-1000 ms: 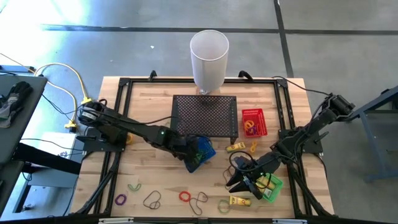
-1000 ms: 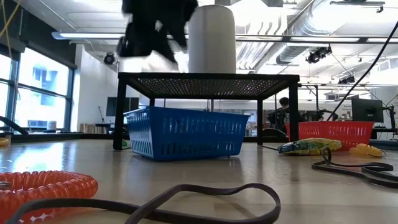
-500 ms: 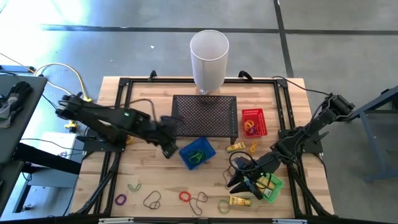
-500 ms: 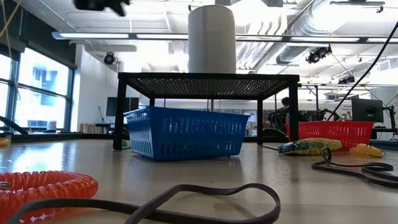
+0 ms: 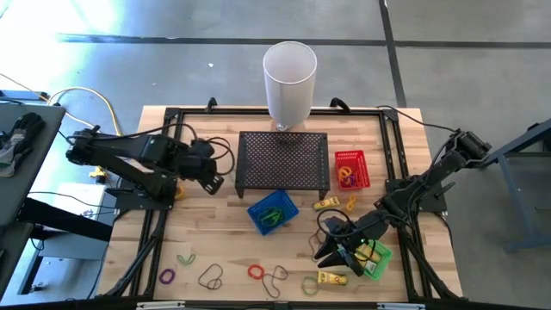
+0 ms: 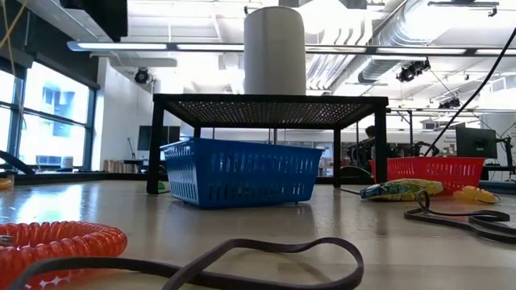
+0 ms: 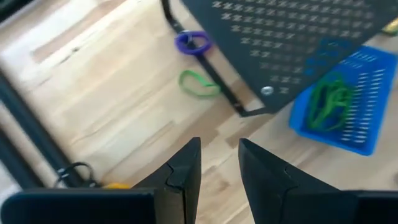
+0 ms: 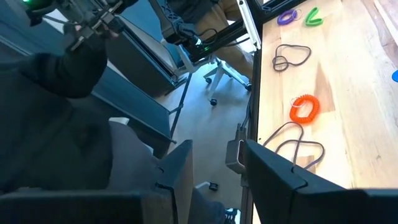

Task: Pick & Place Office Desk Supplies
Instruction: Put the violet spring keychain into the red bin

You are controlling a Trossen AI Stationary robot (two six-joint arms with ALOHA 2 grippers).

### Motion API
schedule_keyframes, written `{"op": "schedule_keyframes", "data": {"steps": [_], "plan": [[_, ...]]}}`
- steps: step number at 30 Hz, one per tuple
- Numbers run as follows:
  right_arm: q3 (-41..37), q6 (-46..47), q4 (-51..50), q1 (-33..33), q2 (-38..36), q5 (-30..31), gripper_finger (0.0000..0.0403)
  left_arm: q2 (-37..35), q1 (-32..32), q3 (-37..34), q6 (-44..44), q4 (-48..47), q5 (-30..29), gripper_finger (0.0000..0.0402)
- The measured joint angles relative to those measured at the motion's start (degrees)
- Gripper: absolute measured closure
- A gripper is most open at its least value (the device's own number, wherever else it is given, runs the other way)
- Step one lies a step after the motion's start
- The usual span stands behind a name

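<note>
My left gripper hovers open and empty at the left side of the black mesh stand; its wrist view looks down on a purple loop and a green loop lying flat by the stand's bottom bar. The blue basket holds green bands. My right gripper is open and empty beside the green basket. Loose loops lie flat along the near edge: green, purple, dark, a red coil. Yellow pieces lie on the wood.
A tall white cylinder stands behind the mesh stand. The red basket with orange and purple loops sits right of the stand. A dark loop lies by my right gripper. A black frame borders the table.
My left gripper has drawn back from over the blue basket toward the table's left and far side, rising as it went, and now sits beside the mesh stand. The blue basket stays where it was, now uncovered. My right arm has kept still.
</note>
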Motion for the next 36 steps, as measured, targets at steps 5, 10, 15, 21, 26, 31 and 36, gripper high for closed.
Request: {"op": "schedule_keyframes", "data": {"steps": [5, 10, 15, 21, 26, 31, 36], "plan": [[0.0, 1.32, -0.02, 0.0, 0.0, 0.02, 0.0275, 0.33, 0.04, -0.04, 8.61, -2.85, -1.0, 0.03], [0.0, 2.73, -0.02, -0.38, 0.0, 0.04, 0.0275, -1.38, 4.32, -0.09, 13.81, -5.85, -1.46, 0.03], [0.0, 3.95, -0.26, -0.46, 0.0, 0.93, 0.0275, -7.79, 10.21, -0.86, 18.83, -6.87, -1.04, 0.03], [0.0, 4.25, -0.46, -1.45, 0.0, 1.53, 0.0275, -18.05, 19.25, -9.12, 25.05, 5.23, 0.89, 0.03], [0.0, 4.25, -0.4, -2.33, 0.0, 1.38, 0.0275, -22.85, 27.97, -23.32, 29.95, 19.64, 9.8, 0.03], [0.0, 4.47, -0.23, -3.22, 0.0, 1.05, 0.0275, -21.68, 35.62, -34.46, 30.09, 29.26, 17.37, 0.03], [0.0, 4.5, -0.24, -4.2, -0.02, -0.64, 0.0275, -18.93, 41.46, -41.32, 30.48, 39.24, 25.2, 0.0299]]}}
